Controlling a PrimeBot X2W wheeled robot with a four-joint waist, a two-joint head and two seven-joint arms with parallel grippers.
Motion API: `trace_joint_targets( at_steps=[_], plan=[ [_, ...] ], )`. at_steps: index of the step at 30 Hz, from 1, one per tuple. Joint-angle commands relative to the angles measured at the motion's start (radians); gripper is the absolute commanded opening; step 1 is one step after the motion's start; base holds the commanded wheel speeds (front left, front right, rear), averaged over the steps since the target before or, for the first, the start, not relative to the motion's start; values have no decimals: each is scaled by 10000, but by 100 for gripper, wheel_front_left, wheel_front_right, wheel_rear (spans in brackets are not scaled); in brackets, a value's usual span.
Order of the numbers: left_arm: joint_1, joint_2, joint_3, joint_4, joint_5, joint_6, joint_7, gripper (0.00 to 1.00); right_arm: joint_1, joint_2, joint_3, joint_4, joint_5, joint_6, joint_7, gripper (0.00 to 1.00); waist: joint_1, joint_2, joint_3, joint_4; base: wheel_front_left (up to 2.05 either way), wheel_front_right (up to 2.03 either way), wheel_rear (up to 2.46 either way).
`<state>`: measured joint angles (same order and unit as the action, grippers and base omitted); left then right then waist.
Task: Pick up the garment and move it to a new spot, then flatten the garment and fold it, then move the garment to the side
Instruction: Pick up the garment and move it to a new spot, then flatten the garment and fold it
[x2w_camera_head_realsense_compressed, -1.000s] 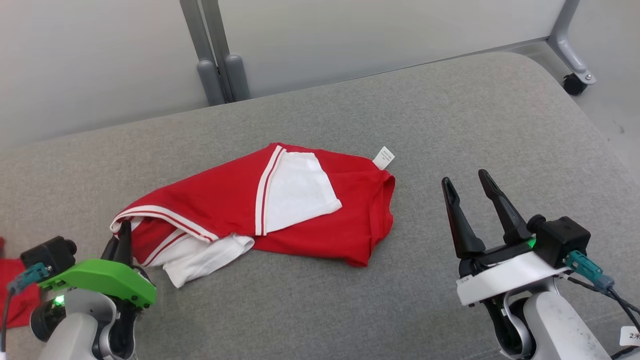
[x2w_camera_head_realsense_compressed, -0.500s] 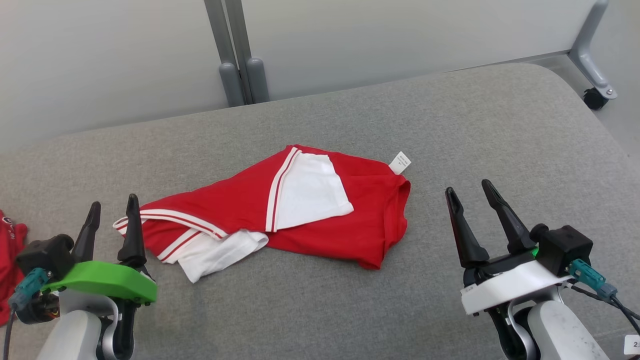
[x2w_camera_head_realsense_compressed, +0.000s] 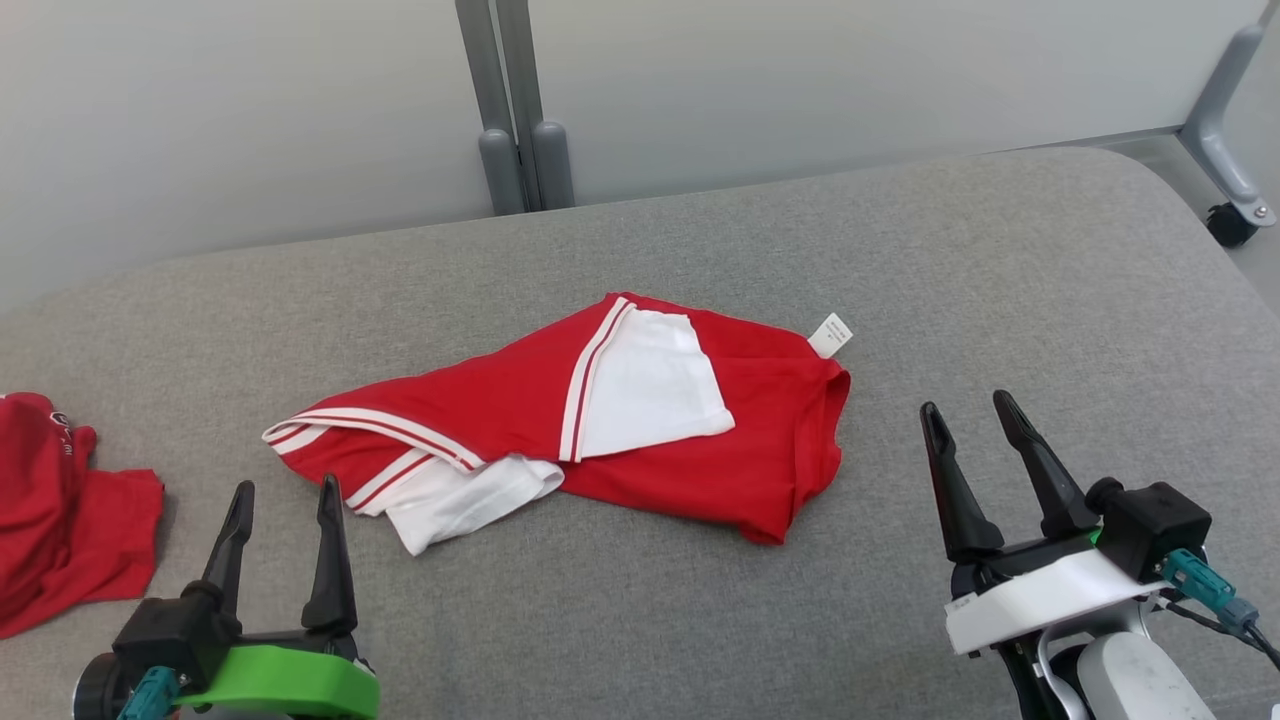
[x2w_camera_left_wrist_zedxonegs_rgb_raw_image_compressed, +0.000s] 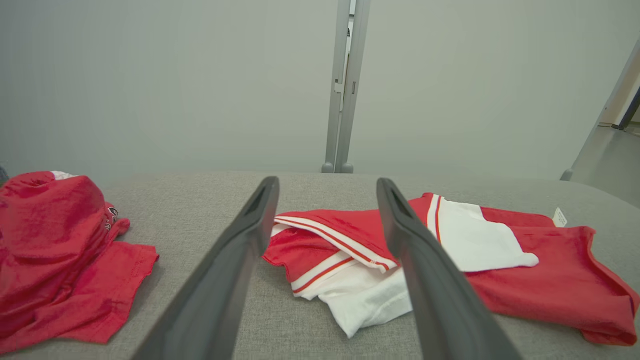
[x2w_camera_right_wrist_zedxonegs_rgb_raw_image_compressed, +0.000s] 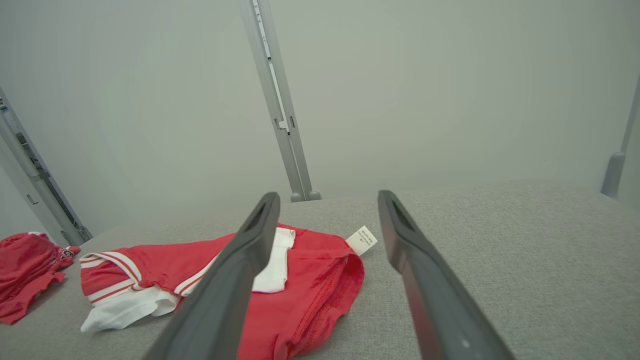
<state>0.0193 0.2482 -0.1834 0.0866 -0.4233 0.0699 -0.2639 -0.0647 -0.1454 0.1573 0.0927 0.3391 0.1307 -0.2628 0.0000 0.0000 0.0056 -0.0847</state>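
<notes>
Head view, left fingers (x2w_camera_head_realsense_compressed: 328, 550) spread, empty, right fingers (x2w_camera_head_realsense_compressed: 950, 482) likewise, garment (x2w_camera_head_realsense_compressed: 480, 410) seemingly untouched.

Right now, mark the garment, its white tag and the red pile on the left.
garment (x2w_camera_head_realsense_compressed: 480, 410), head view, red panel.
white tag (x2w_camera_head_realsense_compressed: 831, 335), head view, its middle.
red pile (x2w_camera_head_realsense_compressed: 60, 520), head view, lower fold.

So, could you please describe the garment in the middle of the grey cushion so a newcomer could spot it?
Look at the broad grey cushion before the pale partition. Near its middle lies a crumpled red-and-white garment. Unlike the mostly red garment bunched at the cushion's left edge, it has white panels, striped trim and a small white label at its far right corner.
</notes>
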Motion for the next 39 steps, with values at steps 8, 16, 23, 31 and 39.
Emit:
trace_joint_targets(
  at_steps=[8, 16, 23, 31, 39],
  plan=[
    [-71, -320, 51, 238, 312, -332, -6, 100, -10, -58, 24, 22, -78, 1, -28, 100, 0, 0, 13, 0, 0, 0, 0],
    [-161, -383, 124, 426, 364, -479, -7, 100, -73, -90, 69, 69, -36, 1, -28, 100, 0, 0, 23, -49, 0, 0, 0],
    [-236, -391, 76, 589, 456, -569, -5, 100, -130, -103, 117, 96, -16, 1, -28, 100, 0, 0, 10, -69, 0, 0, 0],
    [-467, -488, -230, 881, 175, -798, 464, 100, -188, -140, 161, 124, 29, 1, -28, 100, 0, 0, 16, -150, 0, 0, 0],
    [-1998, -980, -429, 2385, -1674, -1513, 3284, 100, -428, -155, 232, 84, 8, 1, -28, 100, 0, 0, 383, -235, 0, 0, 0]
  ],
)
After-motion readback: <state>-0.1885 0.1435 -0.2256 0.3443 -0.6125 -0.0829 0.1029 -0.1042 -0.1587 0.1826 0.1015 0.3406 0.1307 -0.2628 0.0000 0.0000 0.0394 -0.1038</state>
